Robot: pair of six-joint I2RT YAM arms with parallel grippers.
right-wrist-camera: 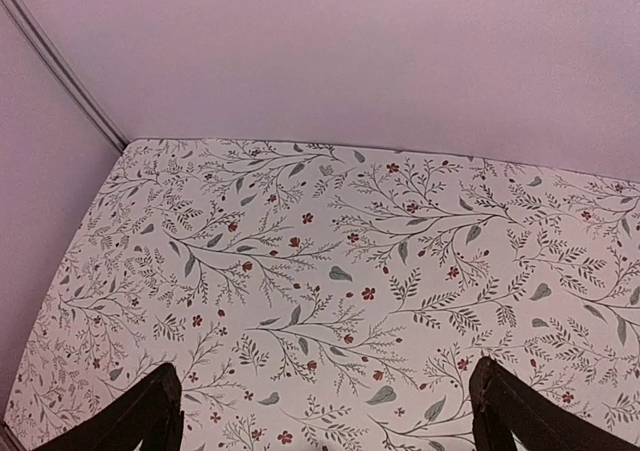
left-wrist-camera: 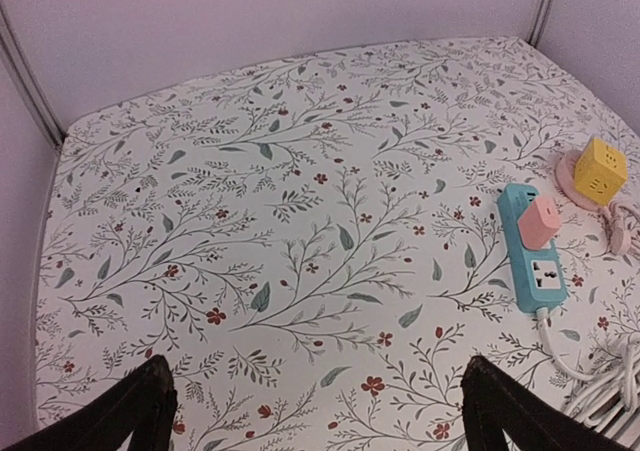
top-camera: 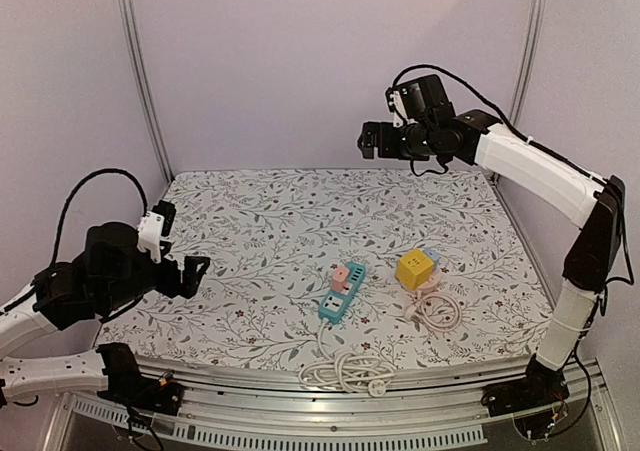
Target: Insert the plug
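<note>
A teal power strip [top-camera: 338,296] [left-wrist-camera: 532,256] lies on the flowered table, right of centre, with a pink block [top-camera: 341,277] [left-wrist-camera: 541,220] sitting on its middle. To its right stands a yellow cube socket [top-camera: 415,269] [left-wrist-camera: 600,170] on a pink base. Its pale pink cord [top-camera: 438,309] is coiled in front, and what looks like the plug [left-wrist-camera: 618,236] lies at the cord's end. My left gripper [top-camera: 195,266] [left-wrist-camera: 318,371] hovers open at the left, well away from the strip. Raised over the far edge, my right gripper [top-camera: 368,139] [right-wrist-camera: 325,371] is open and holds nothing.
The strip's white cable [top-camera: 345,373] lies bundled at the table's [top-camera: 250,221] front edge. Pale walls and metal posts [top-camera: 140,71] close in the back and sides. The right wrist view shows only bare flowered tabletop [right-wrist-camera: 330,271] below.
</note>
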